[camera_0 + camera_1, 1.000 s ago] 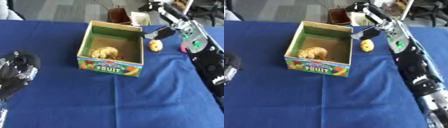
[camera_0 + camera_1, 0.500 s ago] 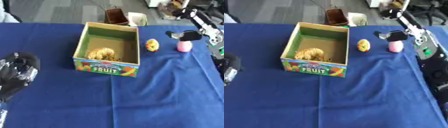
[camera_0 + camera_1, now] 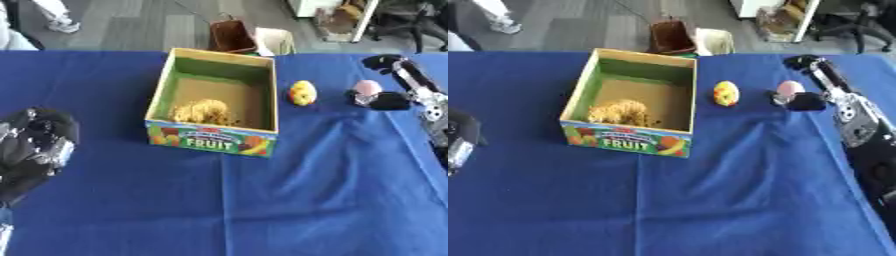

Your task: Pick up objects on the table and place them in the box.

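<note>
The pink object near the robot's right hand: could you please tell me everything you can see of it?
The pink object is small, rounded and pale pink, its make unclear. It sits on the blue tablecloth, right of the yellow fruit and outside the fruit box. The right hand lies against its right side; whether the hand grips it cannot be told.

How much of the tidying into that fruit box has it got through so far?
One tan, lumpy item already lies in the fruit box. The right robot hand is at the pink object, though a grasp isn't clear. The yellow object sits on the blue cloth beside the box, untouched.
</note>
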Robot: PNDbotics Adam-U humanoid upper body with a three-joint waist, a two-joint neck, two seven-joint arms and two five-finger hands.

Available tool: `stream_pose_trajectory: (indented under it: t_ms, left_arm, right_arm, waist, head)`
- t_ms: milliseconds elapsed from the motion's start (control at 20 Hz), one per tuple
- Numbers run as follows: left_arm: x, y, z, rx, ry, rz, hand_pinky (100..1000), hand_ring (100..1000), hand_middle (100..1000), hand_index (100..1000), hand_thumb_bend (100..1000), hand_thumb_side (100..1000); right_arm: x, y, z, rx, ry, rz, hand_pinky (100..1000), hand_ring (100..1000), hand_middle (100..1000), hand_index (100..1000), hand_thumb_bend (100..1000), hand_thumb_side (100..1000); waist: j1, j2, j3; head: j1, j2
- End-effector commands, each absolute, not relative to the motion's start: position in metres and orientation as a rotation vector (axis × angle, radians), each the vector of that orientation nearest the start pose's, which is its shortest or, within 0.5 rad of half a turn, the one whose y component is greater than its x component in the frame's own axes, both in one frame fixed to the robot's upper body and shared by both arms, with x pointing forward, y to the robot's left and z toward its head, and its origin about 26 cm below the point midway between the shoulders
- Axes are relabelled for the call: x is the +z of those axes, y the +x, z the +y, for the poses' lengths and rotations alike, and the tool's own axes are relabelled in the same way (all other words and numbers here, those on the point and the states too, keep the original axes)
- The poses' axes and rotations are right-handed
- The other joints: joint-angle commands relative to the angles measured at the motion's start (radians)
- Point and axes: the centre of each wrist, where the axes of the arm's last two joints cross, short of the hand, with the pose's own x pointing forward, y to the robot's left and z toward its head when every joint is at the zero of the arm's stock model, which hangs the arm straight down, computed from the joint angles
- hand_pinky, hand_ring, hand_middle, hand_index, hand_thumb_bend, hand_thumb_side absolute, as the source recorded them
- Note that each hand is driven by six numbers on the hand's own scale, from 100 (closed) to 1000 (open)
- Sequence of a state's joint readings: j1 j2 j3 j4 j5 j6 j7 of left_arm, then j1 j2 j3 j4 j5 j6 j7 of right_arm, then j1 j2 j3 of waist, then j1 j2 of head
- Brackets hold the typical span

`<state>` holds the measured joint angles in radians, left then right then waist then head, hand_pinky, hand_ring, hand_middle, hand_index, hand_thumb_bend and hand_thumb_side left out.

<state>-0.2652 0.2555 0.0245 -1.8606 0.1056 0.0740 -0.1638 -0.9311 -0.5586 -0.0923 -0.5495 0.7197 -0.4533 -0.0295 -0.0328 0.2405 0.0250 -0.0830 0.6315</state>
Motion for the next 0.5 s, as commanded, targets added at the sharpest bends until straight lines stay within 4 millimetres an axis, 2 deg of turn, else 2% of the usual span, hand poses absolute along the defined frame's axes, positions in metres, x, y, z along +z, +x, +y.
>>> stream_pose_trajectory:
  t_ms: [50,200,300,350,500]
  left_arm:
    - [0.1656,0.3137,0.2696,-0.385,-0.035,-2.048,546,491,528,594,231,146]
    - [0.1657,0.3137,0.2693,-0.385,-0.036,-2.048,546,491,528,594,231,146]
    - [0.1658,0.3137,0.2692,-0.385,-0.037,-2.049,546,491,527,594,231,146]
    - [0.1658,0.3137,0.2692,-0.385,-0.037,-2.049,546,491,527,594,230,146]
    - [0.1658,0.3137,0.269,-0.385,-0.038,-2.049,546,490,527,593,230,146]
  right_arm:
    - [0.1469,0.461,-0.4257,0.923,-0.967,-1.618,805,824,761,855,465,400]
    - [0.1396,0.4603,-0.4253,0.949,-0.957,-1.582,768,789,742,836,422,343]
    - [0.138,0.4604,-0.4245,0.963,-0.953,-1.569,720,735,693,793,335,203]
    - [0.1377,0.4605,-0.4241,0.967,-0.953,-1.565,691,684,641,760,288,120]
    - [0.1375,0.4609,-0.423,0.966,-0.954,-1.562,622,569,527,667,187,100]
  waist:
    - [0.001,-0.014,0.001]
    - [0.002,-0.013,0.001]
    - [0.002,-0.013,0.0]
    - [0.003,-0.013,0.0]
    - [0.003,-0.013,0.0]
  head:
    - [-0.004,-0.011]
    - [-0.003,-0.01]
    - [-0.002,-0.01]
    - [-0.002,-0.01]
    - [-0.002,-0.011]
